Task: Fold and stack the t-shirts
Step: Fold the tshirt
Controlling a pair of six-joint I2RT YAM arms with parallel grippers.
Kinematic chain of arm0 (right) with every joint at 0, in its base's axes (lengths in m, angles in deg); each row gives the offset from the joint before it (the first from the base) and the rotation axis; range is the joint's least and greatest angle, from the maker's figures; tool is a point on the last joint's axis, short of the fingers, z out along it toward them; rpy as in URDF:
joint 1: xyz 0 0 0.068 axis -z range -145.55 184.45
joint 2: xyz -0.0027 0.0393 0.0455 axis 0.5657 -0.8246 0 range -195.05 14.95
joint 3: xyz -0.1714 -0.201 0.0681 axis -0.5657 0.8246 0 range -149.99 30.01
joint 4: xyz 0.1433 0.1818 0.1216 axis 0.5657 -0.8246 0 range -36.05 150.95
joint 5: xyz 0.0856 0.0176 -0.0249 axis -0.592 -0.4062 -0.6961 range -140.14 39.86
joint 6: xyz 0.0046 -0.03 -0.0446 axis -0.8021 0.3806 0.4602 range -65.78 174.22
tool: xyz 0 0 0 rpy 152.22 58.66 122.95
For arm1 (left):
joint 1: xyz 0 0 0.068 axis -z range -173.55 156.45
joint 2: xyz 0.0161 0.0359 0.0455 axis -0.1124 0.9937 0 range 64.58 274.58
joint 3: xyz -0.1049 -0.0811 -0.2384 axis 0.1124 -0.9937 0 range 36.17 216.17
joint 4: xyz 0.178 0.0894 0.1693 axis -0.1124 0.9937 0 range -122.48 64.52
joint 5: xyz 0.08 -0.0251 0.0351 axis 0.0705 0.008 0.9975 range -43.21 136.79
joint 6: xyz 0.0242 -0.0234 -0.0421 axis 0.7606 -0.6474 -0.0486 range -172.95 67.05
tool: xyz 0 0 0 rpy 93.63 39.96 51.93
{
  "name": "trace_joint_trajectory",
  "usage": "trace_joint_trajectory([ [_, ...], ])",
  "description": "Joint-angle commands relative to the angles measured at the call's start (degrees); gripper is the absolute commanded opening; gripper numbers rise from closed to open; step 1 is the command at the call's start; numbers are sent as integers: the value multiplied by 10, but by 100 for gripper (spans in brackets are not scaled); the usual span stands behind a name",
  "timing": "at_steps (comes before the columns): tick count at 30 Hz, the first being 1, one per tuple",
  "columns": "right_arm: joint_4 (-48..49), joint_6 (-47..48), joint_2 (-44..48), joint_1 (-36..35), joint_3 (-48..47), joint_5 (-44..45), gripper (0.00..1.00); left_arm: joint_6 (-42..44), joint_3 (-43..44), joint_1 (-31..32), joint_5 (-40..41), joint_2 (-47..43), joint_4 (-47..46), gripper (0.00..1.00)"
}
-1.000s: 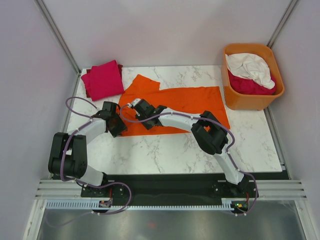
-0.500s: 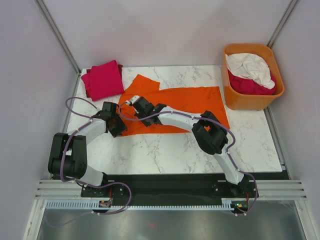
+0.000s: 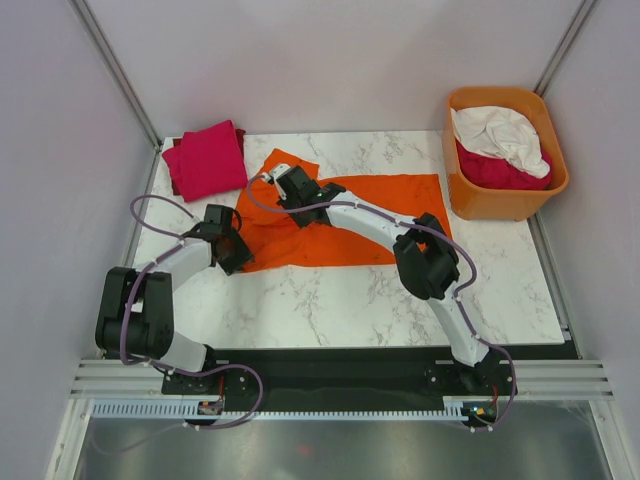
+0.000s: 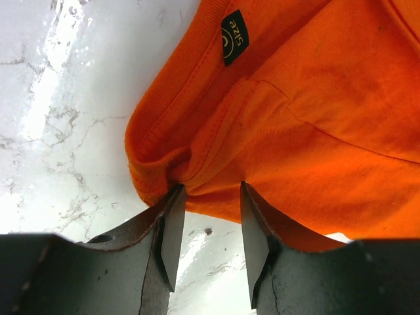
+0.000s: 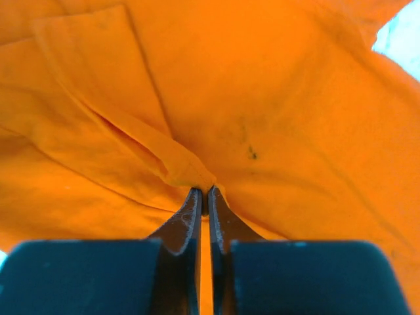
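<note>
Folding is beginning: left of the tub (image 3: pixel 497 206), the right gripper (image 5: pixel 203 195) is pinching the orange shirt (image 3: pixel 385 203), the left gripper (image 4: pixel 210 191) is sitting parted at its edge, probably needing to clamp next.

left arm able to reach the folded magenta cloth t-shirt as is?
Likely yes: left gripper is open at the edge of the orange cloth t-shirt; only bare marble table lies between it and the magenta t-shirt.

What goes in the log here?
right tool: shut on fold of bright orange cloth t-shirt | left tool: open at its edge | magenta-pink cloth t-shirt: folded, far-left
</note>
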Motion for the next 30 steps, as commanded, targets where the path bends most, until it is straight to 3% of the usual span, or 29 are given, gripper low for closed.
trace_joint_trajectory([
  [1, -15, -2, -13, 15, -15, -25, 6, 0, -16, -3, 11, -11, 10, 47],
  [3, -10, -6, -22, 20, -24, -32, 0, 0, -16, -3, 10, -11, 9, 47],
  [8, -19, -13, -60, 37, -91, -41, 1, 2, -15, -3, 9, -13, 10, 47],
  [9, -24, -28, -73, 40, -101, -34, 17, 3, -15, -3, 10, -15, 10, 46],
  [11, -55, -40, -101, 49, -144, -16, 35, 3, -16, -2, 9, -18, 11, 46],
  [12, -66, -61, -107, 53, -156, 12, 74, 3, -16, -3, 9, -18, 11, 46],
  [13, -78, -71, -112, 56, -167, 20, 89, 3, -17, -3, 9, -20, 12, 46],
  [14, -79, -79, -111, 63, -165, 27, 96, 3, -17, -4, 10, -19, 13, 46],
  [16, -75, -93, -102, 65, -156, 40, 98, 3, -17, -3, 10, -21, 14, 46],
  [20, 0, -109, -12, 58, -83, -22, 95, 4, -17, -3, 9, -18, 14, 46],
  [23, 60, -142, 32, 46, -27, -110, 85, 2, -15, -3, 9, -18, 14, 46],
  [24, 66, -152, 35, 42, -20, -137, 64, 2, -16, -3, 9, -18, 14, 46],
  [27, 73, -185, 24, 31, -22, -201, 20, 1, -14, -2, 9, -19, 14, 46],
  [30, 77, -213, 3, 26, -21, -230, 6, 1, -12, -3, 8, -21, 14, 46],
])
